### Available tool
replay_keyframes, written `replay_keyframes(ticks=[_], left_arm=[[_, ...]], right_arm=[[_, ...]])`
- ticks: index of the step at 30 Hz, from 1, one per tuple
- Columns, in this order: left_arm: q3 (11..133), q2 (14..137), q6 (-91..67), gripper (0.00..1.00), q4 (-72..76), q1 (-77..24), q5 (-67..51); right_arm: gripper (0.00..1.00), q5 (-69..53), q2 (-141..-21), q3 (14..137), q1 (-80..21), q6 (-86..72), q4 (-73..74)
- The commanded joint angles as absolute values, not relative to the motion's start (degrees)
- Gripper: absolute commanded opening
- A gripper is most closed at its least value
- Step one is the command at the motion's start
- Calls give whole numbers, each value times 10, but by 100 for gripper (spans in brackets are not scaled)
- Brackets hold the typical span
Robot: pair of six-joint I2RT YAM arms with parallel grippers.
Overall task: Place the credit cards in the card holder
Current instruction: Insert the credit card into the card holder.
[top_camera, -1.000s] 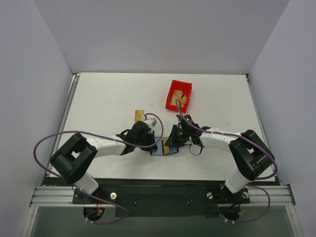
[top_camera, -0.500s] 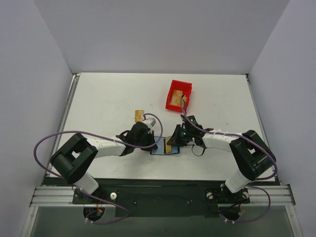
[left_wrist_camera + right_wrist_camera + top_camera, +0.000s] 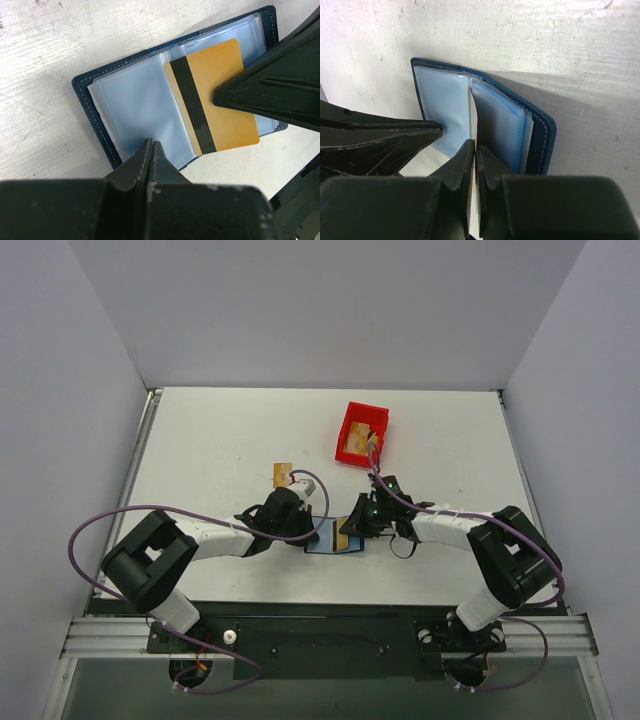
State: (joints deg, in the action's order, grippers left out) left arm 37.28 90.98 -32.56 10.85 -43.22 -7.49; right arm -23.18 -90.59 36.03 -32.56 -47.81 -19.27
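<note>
Pale walls enclose a white table (image 3: 220, 440) in the top view. Near the middle of its near edge a small navy-blue folding card holder (image 3: 325, 539) lies open, with the left gripper (image 3: 308, 530) on its left side and the right gripper (image 3: 352, 530) on its right. A flat tan-gold striped card (image 3: 341, 539) shows on the holder. A second card (image 3: 283, 474), also tan-gold, lies on the table beyond the left gripper, apart from the holder. A red plastic bin (image 3: 368, 412) sits toward the far edge.

From the left wrist, the card holder (image 3: 130, 100) shows its shiny pale-blue sleeves. The striped card (image 3: 220, 95) lies tilted over the right page, its right edge beneath one of the right gripper's fingers (image 3: 270, 80). The left gripper (image 3: 151, 147) is clenched, tips together on the left page's near edge.

From the right wrist, the right gripper (image 3: 474, 150) pinches the card, seen edge-on, at the card holder's (image 3: 500, 120) fold.
</note>
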Motion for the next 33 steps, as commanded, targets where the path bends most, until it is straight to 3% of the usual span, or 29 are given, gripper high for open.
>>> replay_keyframes(ticks=[1, 33], left_arm=[[360, 905, -323, 0, 94, -434, -52], [363, 904, -322, 0, 85, -434, -52]], right_arm=[[0, -190, -885, 346, -320, -465, -149], [0, -245, -963, 316, -320, -490, -266]])
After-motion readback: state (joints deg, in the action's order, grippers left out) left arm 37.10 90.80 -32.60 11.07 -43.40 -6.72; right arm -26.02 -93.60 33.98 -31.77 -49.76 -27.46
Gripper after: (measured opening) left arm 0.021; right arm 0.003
